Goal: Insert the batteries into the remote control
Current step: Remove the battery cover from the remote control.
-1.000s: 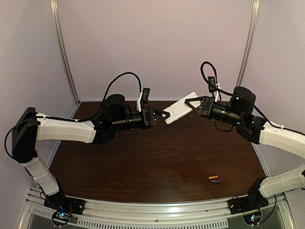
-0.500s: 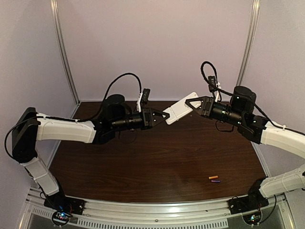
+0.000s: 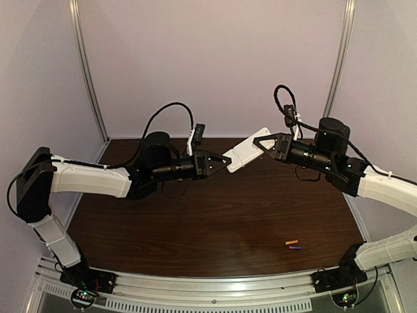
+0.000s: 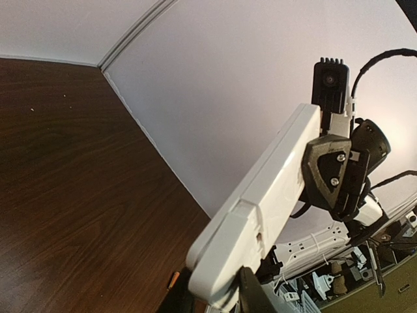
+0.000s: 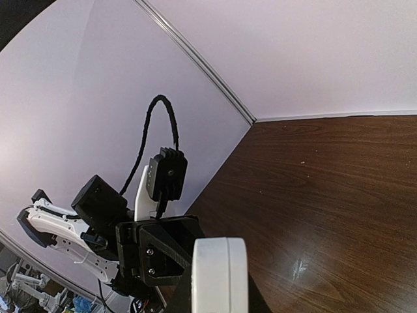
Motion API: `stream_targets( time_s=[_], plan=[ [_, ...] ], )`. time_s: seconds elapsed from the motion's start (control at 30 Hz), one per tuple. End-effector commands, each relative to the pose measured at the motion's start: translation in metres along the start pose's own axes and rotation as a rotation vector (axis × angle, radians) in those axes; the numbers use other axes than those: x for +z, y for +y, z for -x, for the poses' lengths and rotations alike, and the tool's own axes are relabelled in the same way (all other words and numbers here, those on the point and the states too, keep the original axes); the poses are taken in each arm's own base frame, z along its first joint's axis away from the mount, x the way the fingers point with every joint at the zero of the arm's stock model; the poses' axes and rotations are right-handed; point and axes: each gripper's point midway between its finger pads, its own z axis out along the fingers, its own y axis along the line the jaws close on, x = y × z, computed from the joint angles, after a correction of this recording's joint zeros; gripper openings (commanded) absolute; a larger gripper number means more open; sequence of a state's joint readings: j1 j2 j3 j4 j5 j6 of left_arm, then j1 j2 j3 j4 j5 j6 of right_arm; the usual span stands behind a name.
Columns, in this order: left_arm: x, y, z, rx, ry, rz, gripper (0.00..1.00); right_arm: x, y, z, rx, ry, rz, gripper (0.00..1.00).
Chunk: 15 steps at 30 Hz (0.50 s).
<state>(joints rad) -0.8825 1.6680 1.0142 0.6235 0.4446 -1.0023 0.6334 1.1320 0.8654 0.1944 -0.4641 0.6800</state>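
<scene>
Dark wood table [image 3: 195, 222], batteries [image 3: 293, 245] lying; lilac walls [image 3: 215, 59].

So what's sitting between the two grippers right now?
Only the remote control, up in the air: the left gripper holds one end, the right gripper the other. The top view shows it.

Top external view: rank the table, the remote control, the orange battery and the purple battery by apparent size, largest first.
1. table
2. remote control, raised off the table
3. orange battery and purple battery: these look alike and are too tiny to rank against each other.
</scene>
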Motion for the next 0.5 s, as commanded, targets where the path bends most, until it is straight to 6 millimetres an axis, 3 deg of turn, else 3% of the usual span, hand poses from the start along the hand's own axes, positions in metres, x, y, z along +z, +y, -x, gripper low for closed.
stream_targets(
  time_s=[0.0, 0.23, 0.47],
  plan=[
    [-0.004, 0.001, 0.001, 0.033, -0.021, -0.021, 0.00, -0.009, -0.030, 0.027, -0.026, -0.096, -0.157, 0.00],
    [-0.009, -0.019, 0.004, 0.062, -0.046, -0.123, 0.00, -0.011, -0.016, 0.027, 0.072, -0.086, 0.066, 0.00],
    [-0.011, -0.024, 0.006, 0.073, -0.048, -0.139, 0.00, -0.017, 0.003, 0.034, 0.097, -0.080, 0.179, 0.00]
  ],
)
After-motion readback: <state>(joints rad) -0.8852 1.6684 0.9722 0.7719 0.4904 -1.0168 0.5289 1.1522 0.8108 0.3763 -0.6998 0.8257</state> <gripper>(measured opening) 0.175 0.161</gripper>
